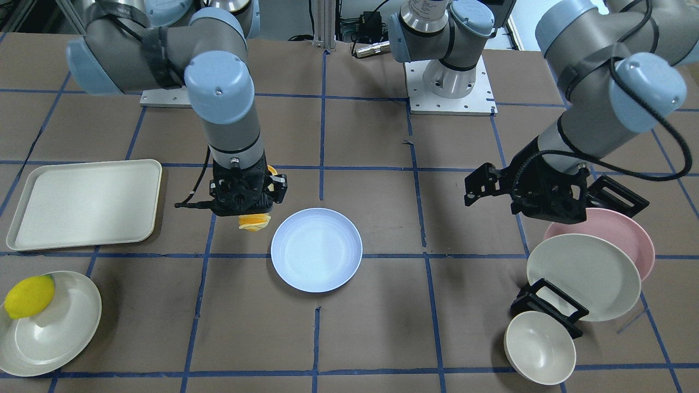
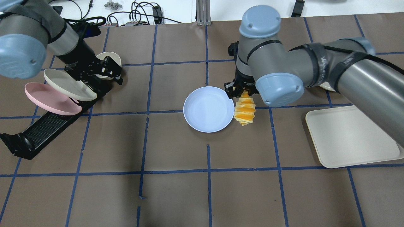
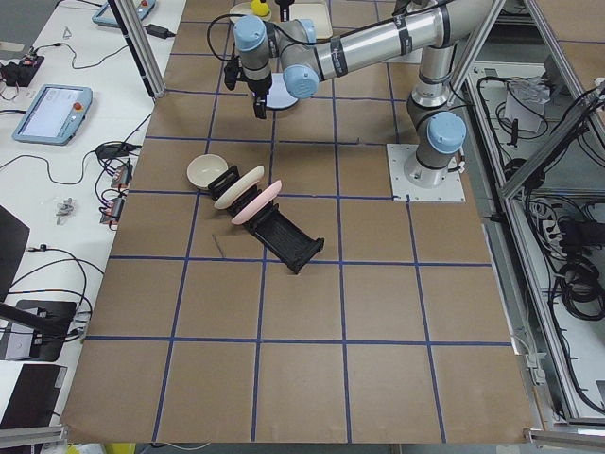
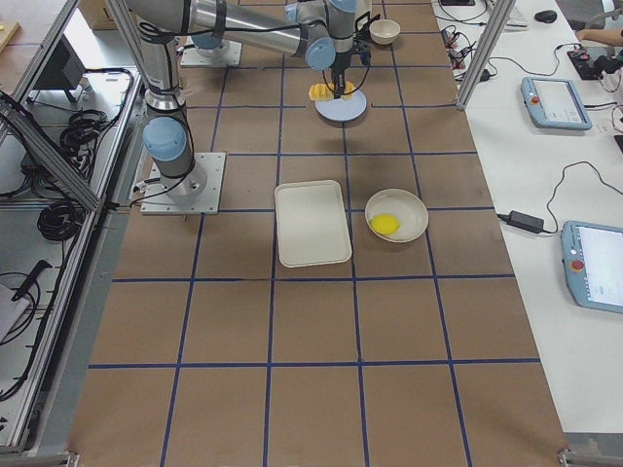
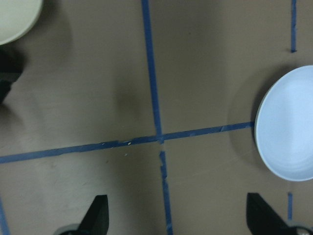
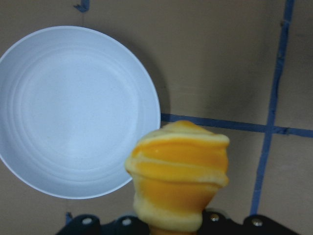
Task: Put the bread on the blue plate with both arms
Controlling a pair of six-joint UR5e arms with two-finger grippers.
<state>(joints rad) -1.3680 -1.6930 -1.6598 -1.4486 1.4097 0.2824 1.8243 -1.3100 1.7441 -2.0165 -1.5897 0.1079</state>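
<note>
At left, near a black slotted dish rack [image 2: 44,129], the left arm's black two-finger gripper [image 5: 178,215] hovers with jaws wide apart, empty. At centre lies the round, pale lavender-blue plate [image 2: 208,108]. Just beside its right rim, the ridged orange-and-cream bread loaf [image 2: 244,112] hangs clamped in the right arm's black gripper [image 2: 241,90].

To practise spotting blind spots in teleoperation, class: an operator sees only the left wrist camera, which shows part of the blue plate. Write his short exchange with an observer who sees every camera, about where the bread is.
Operator: I see only part of the blue plate. Where is the bread?
Observer: The right end effector grips the bread just beside the blue plate, not over it.
Operator: Is anything on the plate's hidden part?
Observer: No, the front-facing view shows the whole plate bare.
</note>
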